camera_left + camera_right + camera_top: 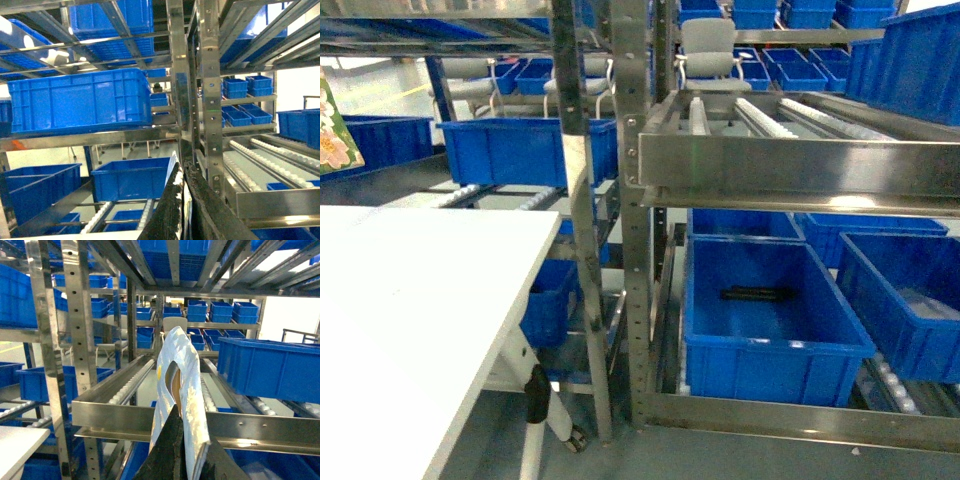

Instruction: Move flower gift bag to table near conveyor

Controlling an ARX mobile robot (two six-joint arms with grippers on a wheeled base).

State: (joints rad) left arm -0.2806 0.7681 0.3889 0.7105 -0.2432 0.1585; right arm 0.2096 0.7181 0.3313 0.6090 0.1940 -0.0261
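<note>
In the right wrist view my right gripper (184, 416) is shut on the flower gift bag (192, 375). It is a pale glossy bag with a cut-out handle and stands up from the jaws in front of the conveyor (127, 382). My left gripper (183, 167) is shut on a thin white sheet edge (173, 162); I cannot tell whether this belongs to the same bag. In the head view a flower-printed corner (332, 130) shows at the left edge, above the white table (410, 300). The conveyor (800, 160) stands to the table's right. Neither gripper shows in the head view.
Steel rack posts (632, 230) stand between the table and the conveyor. Blue bins (770, 300) sit on the lower level, one holding a black object (757, 294). Another blue bin (270, 365) rests on the rollers to the right. More bins (80, 100) fill the shelves.
</note>
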